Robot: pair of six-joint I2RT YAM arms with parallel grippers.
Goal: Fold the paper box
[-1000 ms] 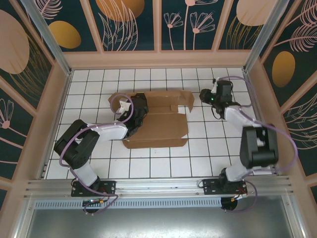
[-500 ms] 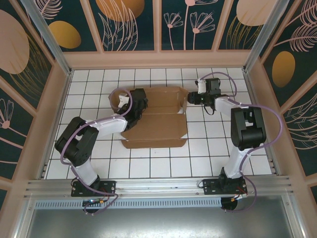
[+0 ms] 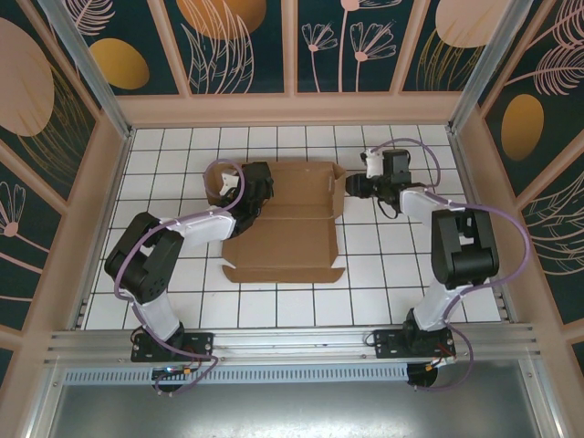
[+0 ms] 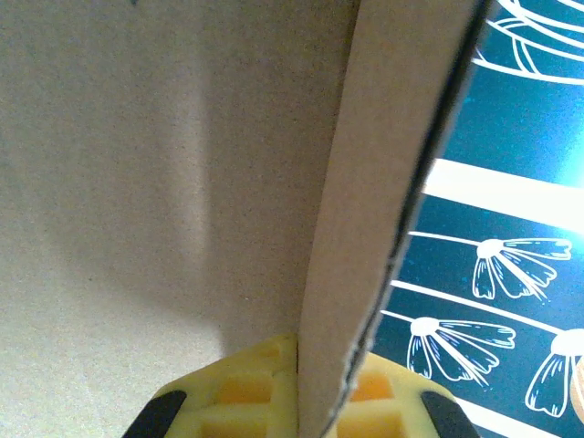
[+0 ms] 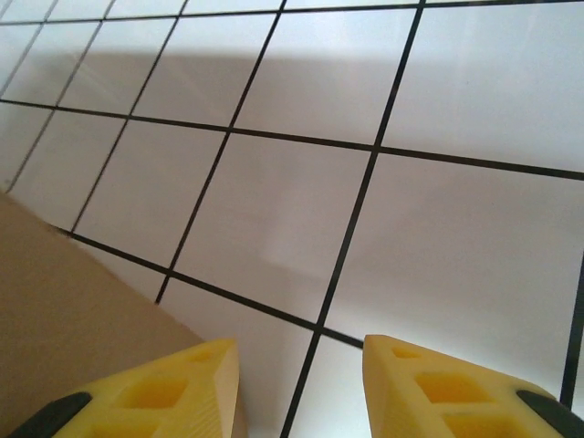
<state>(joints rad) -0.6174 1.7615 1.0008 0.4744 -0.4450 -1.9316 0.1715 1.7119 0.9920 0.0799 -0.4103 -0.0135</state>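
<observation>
While tight on paper box (image 4: 365, 182), left fingers (image 4: 239, 401).

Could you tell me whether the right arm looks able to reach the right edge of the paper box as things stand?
Probably yes: the right gripper sits close beside the far right edge of the paper box, jaws open and empty, with just bare table tile around it.

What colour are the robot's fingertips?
Bright yellow. The right wrist view shows the fingertips best, against the white tiles.
</observation>
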